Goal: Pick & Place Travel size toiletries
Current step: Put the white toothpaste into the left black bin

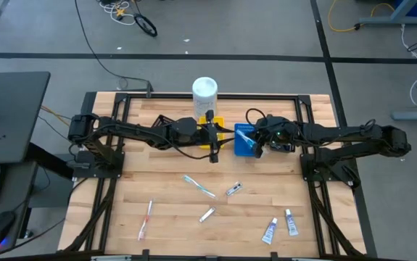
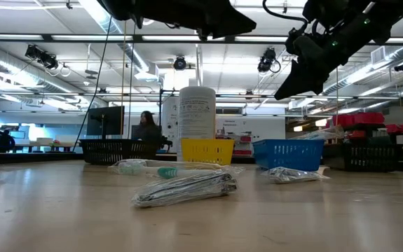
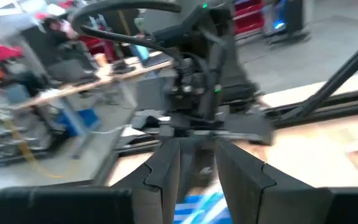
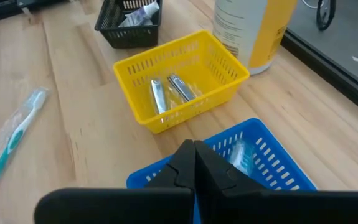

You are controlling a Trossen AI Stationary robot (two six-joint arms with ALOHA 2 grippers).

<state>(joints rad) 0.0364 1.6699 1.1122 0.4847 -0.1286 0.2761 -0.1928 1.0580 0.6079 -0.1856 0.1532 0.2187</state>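
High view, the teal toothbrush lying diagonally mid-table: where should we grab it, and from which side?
Probably best to grip the toothbrush at mid-handle, coming straight down from above with the jaws set crosswise to its diagonal axis. It lies flat on the table, so only its narrow width can be pinched. The nail clipper lies apart from it, leaving room.

Wooden table (image 1: 157, 203), yellow tray (image 4: 179, 78), blue tray (image 4: 272, 155), scattered toiletries (image 1: 199, 186)

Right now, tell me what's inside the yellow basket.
The yellow basket holds two nail clippers lying side by side. The near wall hides part of its floor.
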